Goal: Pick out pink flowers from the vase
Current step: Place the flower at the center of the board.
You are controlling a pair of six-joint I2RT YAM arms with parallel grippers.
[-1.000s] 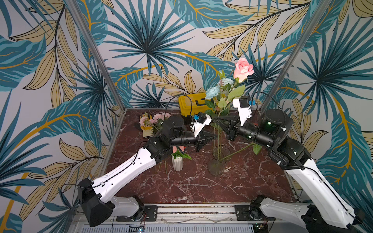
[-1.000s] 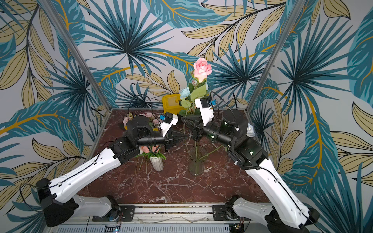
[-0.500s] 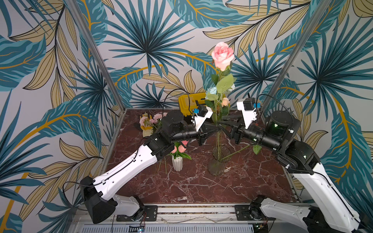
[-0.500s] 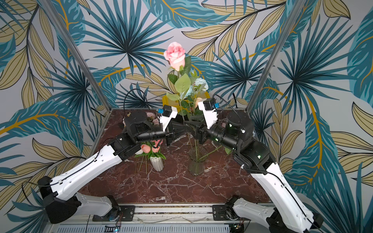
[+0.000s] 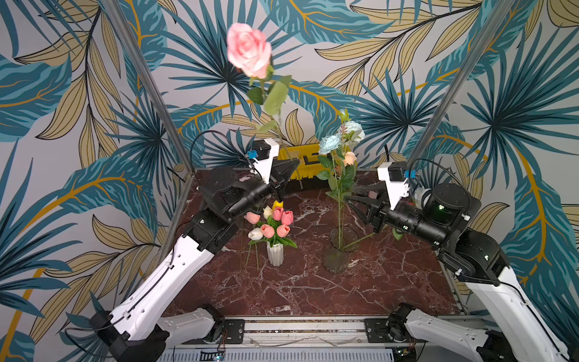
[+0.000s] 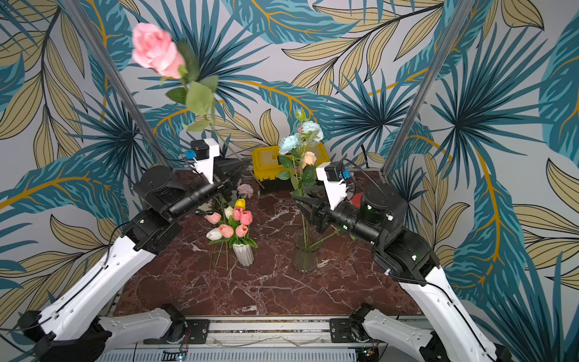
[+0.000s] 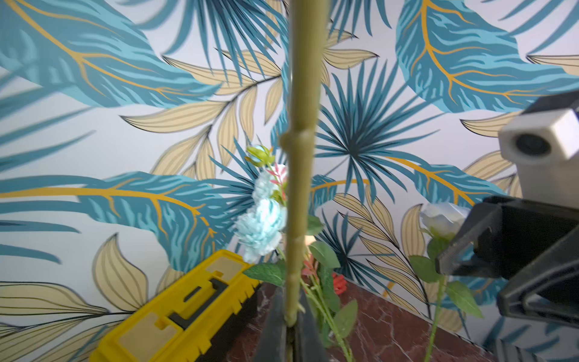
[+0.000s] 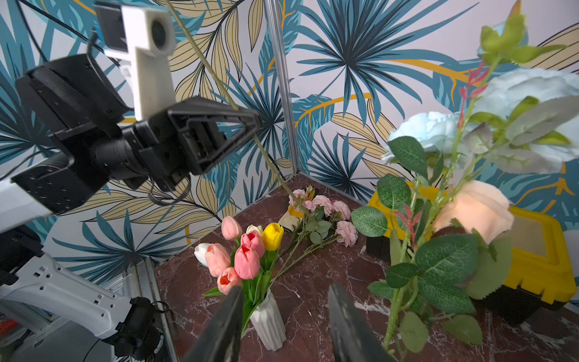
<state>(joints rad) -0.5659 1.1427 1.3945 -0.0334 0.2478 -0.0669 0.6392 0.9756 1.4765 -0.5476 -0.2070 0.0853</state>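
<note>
One pink rose (image 5: 249, 50) stands high above the glass vase (image 5: 336, 263), off to its left, stem clamped in the left gripper (image 5: 291, 166). The right gripper (image 5: 349, 194) hangs parted and empty beside the vase's stems (image 5: 340, 216), perhaps touching.

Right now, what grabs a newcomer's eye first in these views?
The big pink rose on its long green stem, held high above the red marble table by the shut left gripper. Next, the clear glass vase mid-table with pale blue blooms, the open right gripper beside their stems.
</note>
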